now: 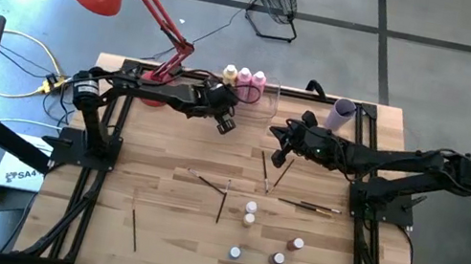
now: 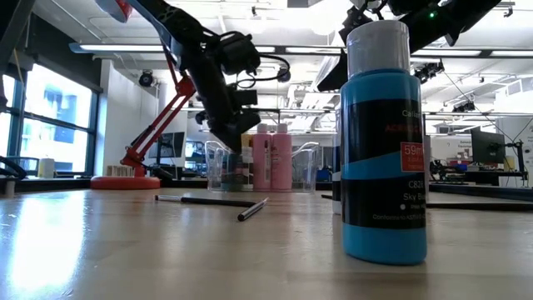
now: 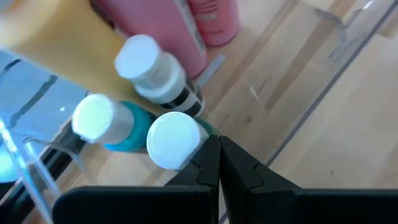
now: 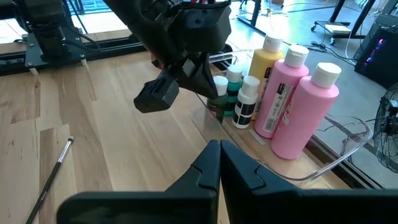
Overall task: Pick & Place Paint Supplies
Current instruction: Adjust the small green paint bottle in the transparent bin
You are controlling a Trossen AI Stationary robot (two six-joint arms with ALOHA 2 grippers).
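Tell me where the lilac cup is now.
In the high view the lilac cup stands at the table's far edge, right of the clear bin, near the right arm.

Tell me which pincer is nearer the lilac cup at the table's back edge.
Right. The right pincer, shut, sits a short way in front of the lilac cup, toward the table's middle. The left pincer, also shut, is farther off, by the clear bin.

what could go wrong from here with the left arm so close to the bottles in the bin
1. The left gripper is shut, right beside the small white-capped bottles in the clear bin. A sideways move may topple them into the tall pink bottles.
2. The right gripper points at the same corner with the left arm just ahead; the arms could collide.
3. Brushes and small bottles still lie scattered on the table; a low sweep might roll them off.
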